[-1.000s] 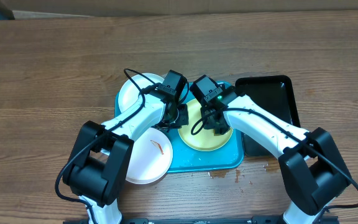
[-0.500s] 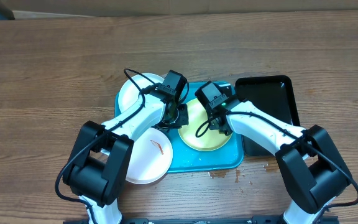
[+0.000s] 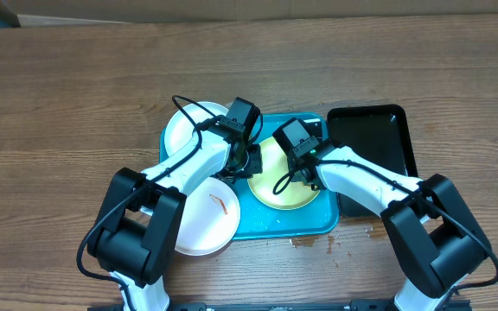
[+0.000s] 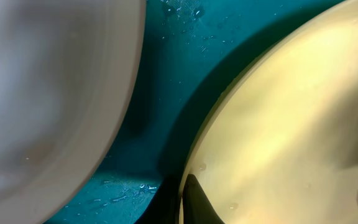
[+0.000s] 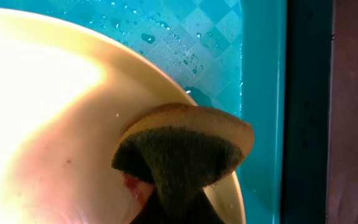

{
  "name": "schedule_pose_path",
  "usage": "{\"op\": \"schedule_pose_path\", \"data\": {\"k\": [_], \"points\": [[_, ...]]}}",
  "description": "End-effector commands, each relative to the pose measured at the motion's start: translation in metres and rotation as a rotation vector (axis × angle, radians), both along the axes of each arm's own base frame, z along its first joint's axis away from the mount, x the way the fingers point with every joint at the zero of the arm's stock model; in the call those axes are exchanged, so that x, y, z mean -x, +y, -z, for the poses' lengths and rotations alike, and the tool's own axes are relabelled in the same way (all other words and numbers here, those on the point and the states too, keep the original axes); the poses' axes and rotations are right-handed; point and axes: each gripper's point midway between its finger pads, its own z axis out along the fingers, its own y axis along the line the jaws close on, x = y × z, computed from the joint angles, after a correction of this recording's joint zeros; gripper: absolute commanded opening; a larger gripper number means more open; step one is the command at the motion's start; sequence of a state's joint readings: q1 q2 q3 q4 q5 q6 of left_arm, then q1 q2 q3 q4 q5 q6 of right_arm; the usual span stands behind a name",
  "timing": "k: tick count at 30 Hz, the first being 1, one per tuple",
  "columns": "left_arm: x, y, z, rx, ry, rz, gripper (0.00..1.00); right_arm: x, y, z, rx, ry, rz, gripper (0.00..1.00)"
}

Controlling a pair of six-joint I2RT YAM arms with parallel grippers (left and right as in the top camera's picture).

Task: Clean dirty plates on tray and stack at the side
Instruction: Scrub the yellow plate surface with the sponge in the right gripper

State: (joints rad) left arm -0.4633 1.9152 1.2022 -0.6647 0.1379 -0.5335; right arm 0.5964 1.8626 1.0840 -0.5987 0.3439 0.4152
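Since the earlier overhead view, the right arm's wrist has come down a little and shifted slightly, carrying its sponge across the plate. The left arm has not shifted.

The right claw is pinched on a soft brown sponge with a dark scouring face. The sponge is folded between the fingers and pressed onto the pale yellow-green round plate, close to the rim that faces the narrow black tray. This plate lies flat in the turquoise rectangular plastic tray, whose floor carries water drops.

The left claw is pressed together at the opposite rim. The two dark fingertips straddle the rim edge, apparently clamping the plate against the scrubbing.

A plain white round plate sits at the tray's far-left corner. A second white round plate with a reddish smear overlaps the near-left corner, partly over the brown wooden worktop.

Handling, as a judgement: each plate is stiff and fairly light, and it is slippery while wet. It may chip if dropped. The flat centre offers no purchase, so the raised rim is the place to take hold. A firm pinch there allows a slow lift to the stacking spot. The sponge yields under pressure and needs only a light squeeze.
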Motion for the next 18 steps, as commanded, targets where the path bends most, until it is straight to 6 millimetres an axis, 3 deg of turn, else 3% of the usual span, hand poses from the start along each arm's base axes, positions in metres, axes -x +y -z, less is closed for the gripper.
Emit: {"op": "schedule_pose_path", "data": {"k": [1, 8, 18], "points": [[0.002, 0.005, 0.005, -0.029, 0.01, -0.026, 0.05, 0.015, -0.008, 0.016, -0.007, 0.057, 0.004, 0.04], [0.002, 0.005, 0.005, -0.029, 0.011, -0.026, 0.04, 0.027, 0.029, 0.021, -0.182, 0.176, -0.296, 0.04], [0.002, 0.005, 0.005, -0.029, 0.01, -0.026, 0.04, 0.036, 0.045, 0.018, -0.269, 0.22, -0.44, 0.04]]}}
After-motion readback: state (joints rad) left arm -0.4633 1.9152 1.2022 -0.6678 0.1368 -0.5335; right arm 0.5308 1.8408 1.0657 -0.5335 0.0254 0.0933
